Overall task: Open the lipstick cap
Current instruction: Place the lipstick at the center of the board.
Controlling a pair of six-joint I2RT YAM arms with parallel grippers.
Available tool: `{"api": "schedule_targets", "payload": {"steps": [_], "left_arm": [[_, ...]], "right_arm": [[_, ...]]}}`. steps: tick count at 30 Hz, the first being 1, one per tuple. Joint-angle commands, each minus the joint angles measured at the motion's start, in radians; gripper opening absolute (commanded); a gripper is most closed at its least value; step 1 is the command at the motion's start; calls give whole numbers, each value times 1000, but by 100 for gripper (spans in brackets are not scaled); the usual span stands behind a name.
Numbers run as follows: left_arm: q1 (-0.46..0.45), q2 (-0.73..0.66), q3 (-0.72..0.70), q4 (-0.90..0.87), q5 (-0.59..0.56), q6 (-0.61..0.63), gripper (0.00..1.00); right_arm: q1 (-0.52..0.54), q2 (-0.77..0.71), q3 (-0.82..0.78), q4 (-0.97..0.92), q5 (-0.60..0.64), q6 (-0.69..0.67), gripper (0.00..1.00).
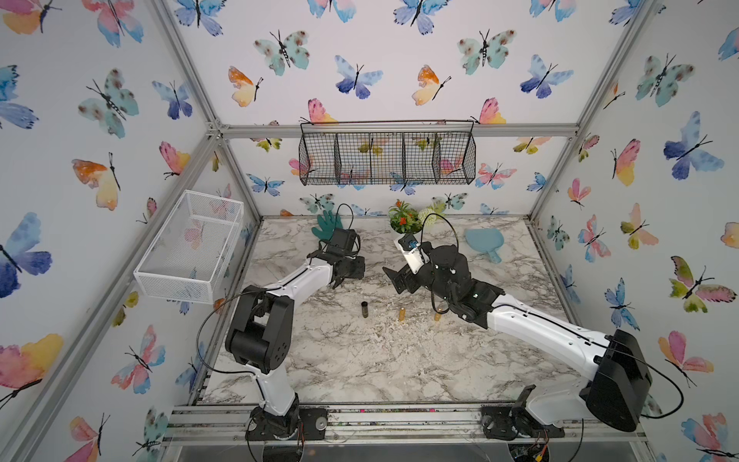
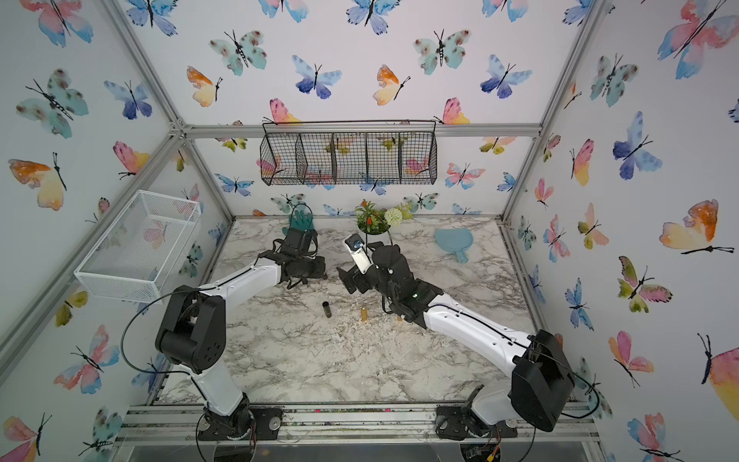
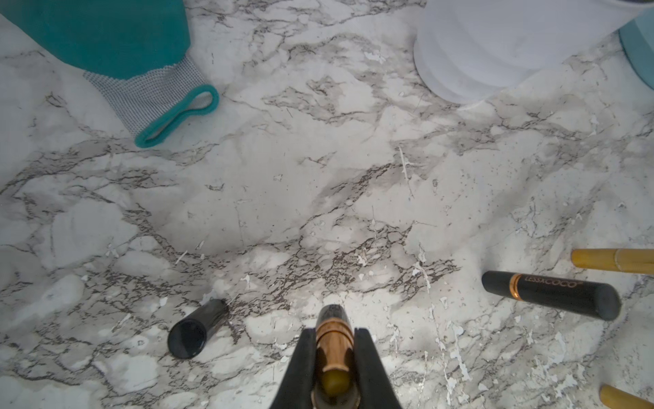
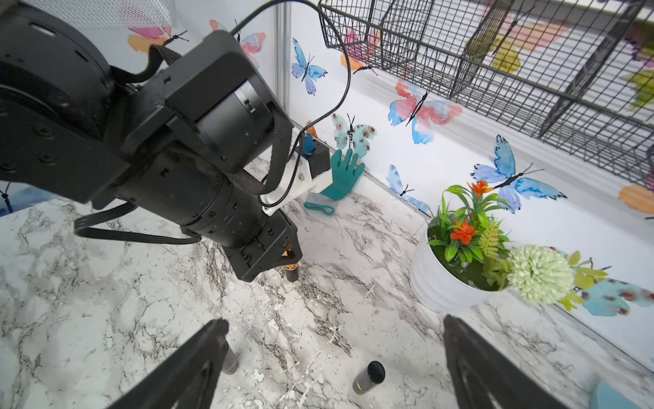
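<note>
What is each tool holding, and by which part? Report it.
Left tool grips the uncapped lipstick around its gold midsection; right tool is open, holding nothing.

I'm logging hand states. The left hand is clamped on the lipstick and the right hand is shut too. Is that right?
Not quite. The right hand is wide open: the right wrist view shows its fingers spread far apart, empty, above the marble table. The left hand is indeed clamped on the lipstick, as the left wrist view shows.
</note>
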Motion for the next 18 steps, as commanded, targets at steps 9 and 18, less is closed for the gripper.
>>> {"api": "schedule_targets", "payload": {"steps": [9,18], "left_arm": [[-13,127,83,-18,-65,23,20],[-36,181,98,-43,-98,44,22]], "right_arm": [[5,-31,-27,52,50,47,98],[5,2,1,10,56,68,98]]}}
